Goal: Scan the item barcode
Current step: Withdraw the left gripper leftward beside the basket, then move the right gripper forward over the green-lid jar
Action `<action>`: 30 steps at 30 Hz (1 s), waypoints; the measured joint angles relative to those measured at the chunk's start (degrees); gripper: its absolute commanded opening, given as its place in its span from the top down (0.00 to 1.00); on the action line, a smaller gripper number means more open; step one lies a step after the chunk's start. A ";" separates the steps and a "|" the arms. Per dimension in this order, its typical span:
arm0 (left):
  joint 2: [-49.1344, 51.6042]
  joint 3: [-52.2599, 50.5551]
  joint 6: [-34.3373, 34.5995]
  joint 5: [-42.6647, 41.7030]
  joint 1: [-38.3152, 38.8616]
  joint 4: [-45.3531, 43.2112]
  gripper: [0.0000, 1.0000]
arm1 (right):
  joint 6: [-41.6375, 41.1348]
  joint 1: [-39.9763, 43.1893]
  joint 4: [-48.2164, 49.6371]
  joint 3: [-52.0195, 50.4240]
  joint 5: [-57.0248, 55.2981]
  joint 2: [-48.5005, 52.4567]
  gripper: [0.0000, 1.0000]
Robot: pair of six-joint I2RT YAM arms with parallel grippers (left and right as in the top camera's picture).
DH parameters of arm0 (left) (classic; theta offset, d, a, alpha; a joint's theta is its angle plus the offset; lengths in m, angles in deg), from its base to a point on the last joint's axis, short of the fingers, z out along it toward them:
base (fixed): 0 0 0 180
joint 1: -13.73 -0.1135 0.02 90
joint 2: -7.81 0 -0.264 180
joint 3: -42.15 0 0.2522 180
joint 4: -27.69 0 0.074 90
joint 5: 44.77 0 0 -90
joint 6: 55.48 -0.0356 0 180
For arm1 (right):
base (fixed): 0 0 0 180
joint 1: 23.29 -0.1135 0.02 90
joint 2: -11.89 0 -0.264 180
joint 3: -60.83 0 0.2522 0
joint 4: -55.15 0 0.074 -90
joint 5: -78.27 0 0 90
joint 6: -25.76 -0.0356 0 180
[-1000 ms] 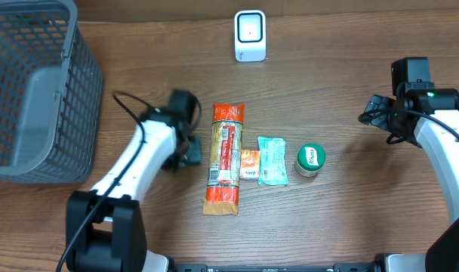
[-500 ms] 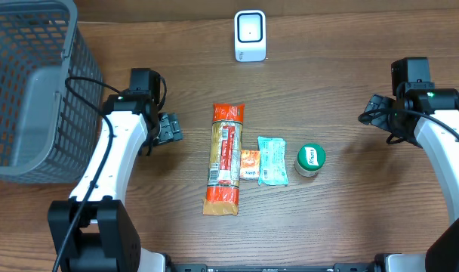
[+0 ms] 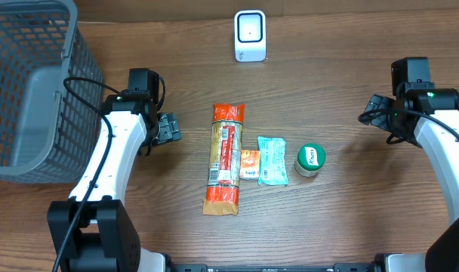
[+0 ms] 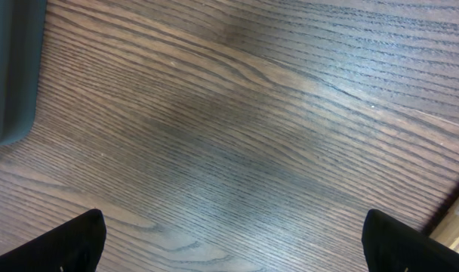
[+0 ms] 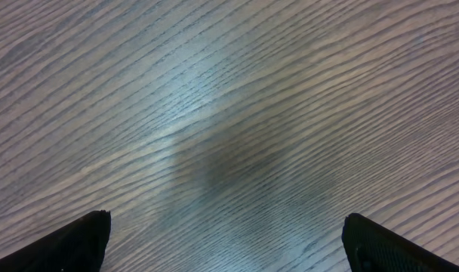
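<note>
The long packet [image 3: 224, 159], orange at both ends with a pale printed middle, lies lengthwise at frame centre on the table [image 3: 350, 219]. The left claw [image 3: 169, 128], earlier at the packet's left edge, now stands spread, apart to its left. The right claw [image 3: 374, 111] is spread, far right.

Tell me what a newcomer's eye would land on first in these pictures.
A row of goods lies mid-table: a long orange pack, a small orange packet, a teal sachet and a green-lidded tub. A white scanner stands at the far edge, and a grey basket fills the far left corner. The left gripper and right gripper are open and empty, each off to its own side of the row.
</note>
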 measured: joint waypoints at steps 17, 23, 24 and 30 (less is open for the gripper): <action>0.00 0.00 0.00 0.00 0.00 0.02 0.00 | -0.04 0.00 2.56 -0.02 5.16 0.00 0.00; 0.00 0.00 0.00 0.00 0.00 0.00 0.00 | 0.15 0.00 -1.07 0.24 9.35 0.00 0.11; 0.00 0.00 0.00 0.00 0.00 -0.02 0.00 | 0.70 0.00 -4.59 1.11 10.47 0.07 0.16; 0.00 0.00 0.00 0.00 0.00 -0.02 0.00 | 3.58 -0.81 -20.83 13.20 17.00 0.48 0.11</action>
